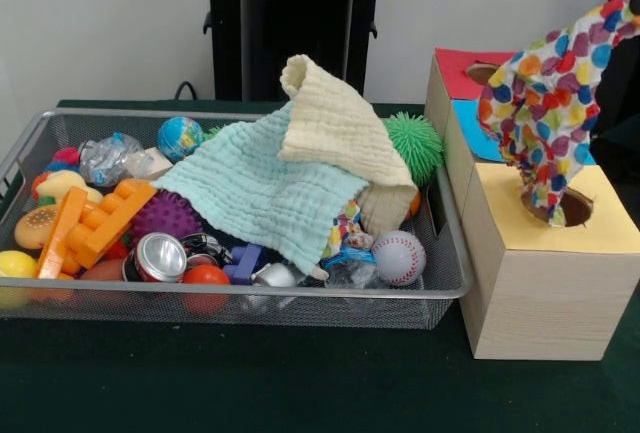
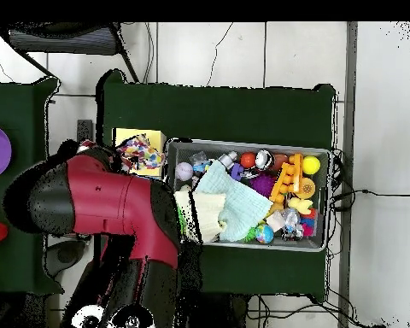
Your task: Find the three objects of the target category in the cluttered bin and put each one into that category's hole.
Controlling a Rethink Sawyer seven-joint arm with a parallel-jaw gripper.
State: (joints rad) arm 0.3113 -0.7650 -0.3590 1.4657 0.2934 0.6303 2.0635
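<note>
A polka-dot cloth (image 1: 548,93) hangs stretched from the upper right edge of the front view, its lower tip dipping into the round hole (image 1: 560,208) of the yellow-topped box (image 1: 560,283). The gripper's fingers are closed on the cloth. Beside the box, the wire bin (image 1: 445,288) holds mint and cream cloths over toys.

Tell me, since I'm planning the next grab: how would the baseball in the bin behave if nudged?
The baseball is round, so it would probably roll. It sits in the bin's corner against the mesh wall, so it likely wouldn't roll far. It looks small and probably light.
</note>
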